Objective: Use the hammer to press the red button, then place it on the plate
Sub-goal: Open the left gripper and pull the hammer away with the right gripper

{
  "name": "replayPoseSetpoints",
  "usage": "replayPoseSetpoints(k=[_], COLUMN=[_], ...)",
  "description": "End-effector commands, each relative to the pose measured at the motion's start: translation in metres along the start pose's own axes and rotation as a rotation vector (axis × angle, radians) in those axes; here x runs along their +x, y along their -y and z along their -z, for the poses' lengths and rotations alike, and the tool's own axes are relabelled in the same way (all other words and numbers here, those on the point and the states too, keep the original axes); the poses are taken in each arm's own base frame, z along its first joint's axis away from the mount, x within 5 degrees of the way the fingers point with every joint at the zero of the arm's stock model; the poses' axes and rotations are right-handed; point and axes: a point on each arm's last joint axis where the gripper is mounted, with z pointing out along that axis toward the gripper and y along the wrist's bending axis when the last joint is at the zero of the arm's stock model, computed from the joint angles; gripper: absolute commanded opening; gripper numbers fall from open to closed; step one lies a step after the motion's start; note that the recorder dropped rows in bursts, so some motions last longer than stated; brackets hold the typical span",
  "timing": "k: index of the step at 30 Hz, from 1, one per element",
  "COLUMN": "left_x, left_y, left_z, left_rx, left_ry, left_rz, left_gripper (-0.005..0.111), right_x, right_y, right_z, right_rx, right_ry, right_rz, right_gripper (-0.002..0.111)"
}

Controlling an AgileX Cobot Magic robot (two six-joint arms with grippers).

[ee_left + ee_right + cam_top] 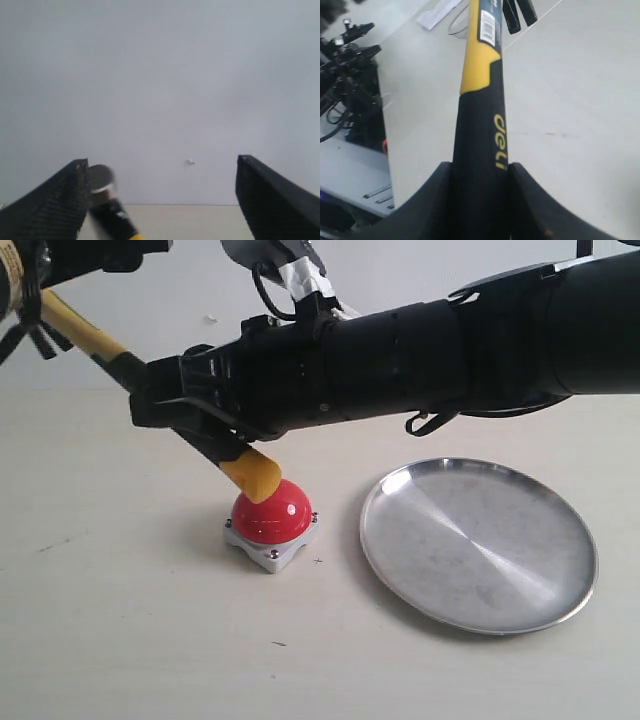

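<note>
The hammer (252, 471) slants down from the upper left, and its yellow handle end is in the air, well above the table; in the exterior view it overlaps the red button (271, 512), a red dome on a grey square base. My right gripper (190, 415) reaches across from the right and is shut on the black part of the handle (480, 125). The silver plate (478, 543) lies to the right of the button with nothing on it. In the left wrist view my left gripper (161, 161) is open. The hammer's dark head (100, 178) sits just beside one finger (65, 200).
The right forearm (450, 340) spans the scene above the plate. Behind the table is a white wall (160, 75). The right wrist view shows the table's far edge, with dark equipment (350, 75) beyond it and a white paper (437, 12) on the table.
</note>
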Motion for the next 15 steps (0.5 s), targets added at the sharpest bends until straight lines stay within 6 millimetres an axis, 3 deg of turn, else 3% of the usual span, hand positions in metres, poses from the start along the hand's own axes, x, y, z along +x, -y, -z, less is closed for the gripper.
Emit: replayPoseSetpoints(k=[1, 8, 15], left_x=[-0.013, -0.022, -0.013], left_y=[-0.013, -0.026, -0.037], left_z=[0.006, 0.015, 0.021], left_rx=[-0.038, -0.037, -0.018], left_ry=[0.028, 0.045, 0.036], left_rz=[-0.009, 0.017, -0.021], left_gripper=[0.077, 0.077, 0.061], right_x=[-0.012, -0.023, -0.045], right_y=[0.0, 0.016, 0.029], right_z=[0.004, 0.022, 0.086], right_rx=[0.044, 0.017, -0.309], right_ry=[0.069, 0.101, 0.157], right_rz=[-0.004, -0.022, 0.036], right_gripper=[0.0, 0.0, 0.0])
